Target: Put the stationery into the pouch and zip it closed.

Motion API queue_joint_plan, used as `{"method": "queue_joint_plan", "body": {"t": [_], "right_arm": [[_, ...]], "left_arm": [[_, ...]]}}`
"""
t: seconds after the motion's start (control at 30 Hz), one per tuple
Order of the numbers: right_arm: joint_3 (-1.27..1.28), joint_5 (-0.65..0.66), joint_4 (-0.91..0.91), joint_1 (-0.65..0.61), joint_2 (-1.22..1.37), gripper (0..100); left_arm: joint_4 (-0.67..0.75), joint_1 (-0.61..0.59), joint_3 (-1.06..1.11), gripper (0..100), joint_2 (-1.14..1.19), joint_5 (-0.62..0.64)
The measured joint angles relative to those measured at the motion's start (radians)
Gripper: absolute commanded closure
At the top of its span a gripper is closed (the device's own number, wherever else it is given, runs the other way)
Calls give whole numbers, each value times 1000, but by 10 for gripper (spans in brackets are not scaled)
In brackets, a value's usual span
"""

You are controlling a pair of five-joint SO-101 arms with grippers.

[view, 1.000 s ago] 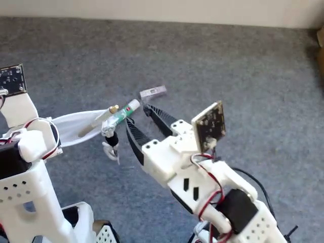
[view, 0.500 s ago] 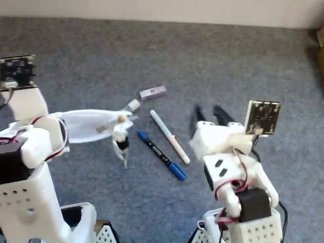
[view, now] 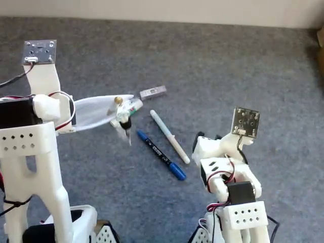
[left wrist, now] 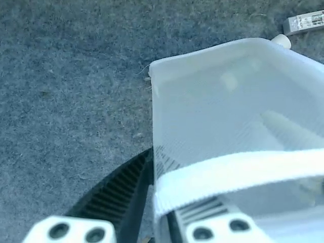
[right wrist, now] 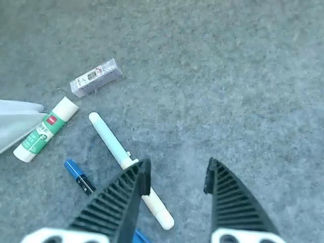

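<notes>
Here the left claw (left wrist: 161, 195) clamps the pouch (left wrist: 228, 101); the right claw (right wrist: 177, 169) gapes wide near the pale pen (right wrist: 114, 144).

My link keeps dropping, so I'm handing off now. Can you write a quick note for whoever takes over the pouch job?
Left gripper: shut on the pouch, gripping one edge.
Right gripper: open, empty, close to the pale pen.
Things: the glue stick is on the carpet just outside the pouch mouth. The pale pen, blue marker and small grey block lie on the carpet.
Done: one pen-like thing already inside.
Left: get all four in, then zip.
</notes>
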State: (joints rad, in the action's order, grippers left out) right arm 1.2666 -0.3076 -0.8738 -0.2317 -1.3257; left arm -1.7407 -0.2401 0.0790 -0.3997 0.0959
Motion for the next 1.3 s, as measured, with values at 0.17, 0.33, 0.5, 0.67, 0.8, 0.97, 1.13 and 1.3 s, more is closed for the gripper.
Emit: {"method": "queue_joint_plan", "body": {"t": [0.17,0.33,0.5,0.67,0.8,0.97,1.13,1.3], "right_arm": [[-120,-14,0,-68,0,907],[-281,-78,101,-169,0,982],[-341,-84,322,-250,-2,995],[-344,-91,422,-302,118,995],[-342,-91,436,-404,218,995],[-342,-91,457,-537,279,995],[-351,-91,463,-589,302,995],[-445,-91,431,-632,308,995]], "left_arm": [[0,-8,0,994,3,-2],[0,-8,0,994,3,-2],[0,-15,0,994,3,-2],[0,-41,0,994,3,-2],[0,-43,0,994,3,-2],[0,-43,0,994,3,-2],[0,-43,0,994,3,-2],[0,-43,0,994,3,-2]]}}
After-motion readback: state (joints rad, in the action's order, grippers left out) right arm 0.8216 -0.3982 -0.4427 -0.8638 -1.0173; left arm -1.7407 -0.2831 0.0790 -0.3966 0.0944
